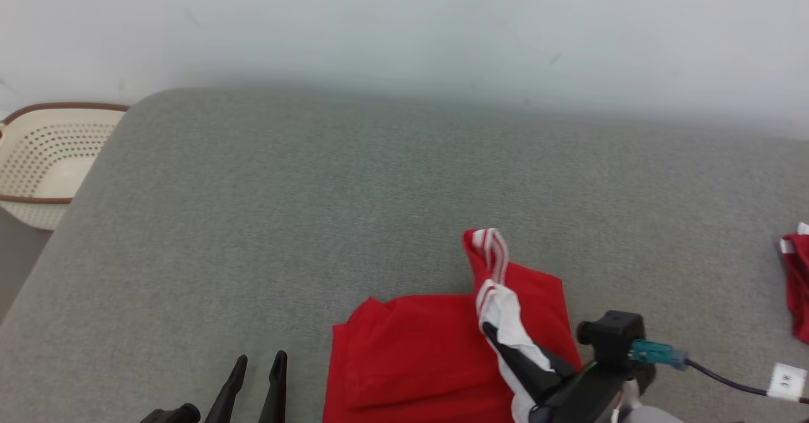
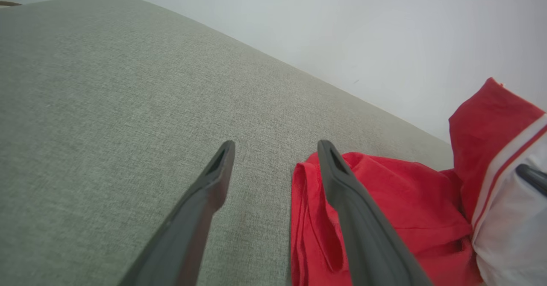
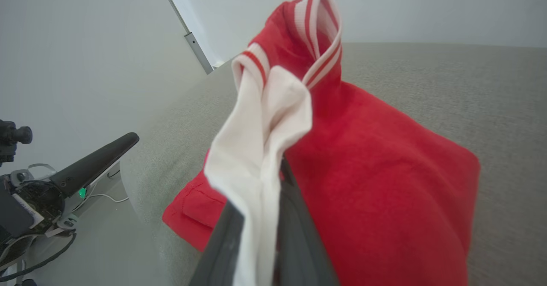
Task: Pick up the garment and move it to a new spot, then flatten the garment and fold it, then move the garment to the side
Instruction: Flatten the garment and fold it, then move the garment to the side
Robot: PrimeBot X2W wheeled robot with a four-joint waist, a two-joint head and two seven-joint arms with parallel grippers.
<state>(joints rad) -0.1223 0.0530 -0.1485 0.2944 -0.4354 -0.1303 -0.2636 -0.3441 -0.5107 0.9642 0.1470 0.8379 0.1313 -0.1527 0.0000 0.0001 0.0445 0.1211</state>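
The garment (image 1: 423, 353) is red with a white sleeve and red-and-white striped cuffs, lying partly folded on the grey cushion near its front edge. My right gripper (image 1: 490, 331) is shut on the white sleeve (image 3: 256, 149), holding it lifted above the red body (image 3: 376, 183). My left gripper (image 1: 260, 363) stands open just left of the garment, fingers apart over bare cushion; in the left wrist view its right finger (image 2: 354, 209) lies along the garment's left edge (image 2: 312, 217).
The grey cushion (image 1: 316, 208) stretches wide to the left and back, ending at a pale wall. A cream perforated basket (image 1: 44, 164) stands off the cushion's left end. Another red-and-white cloth (image 1: 797, 277) lies at the right edge.
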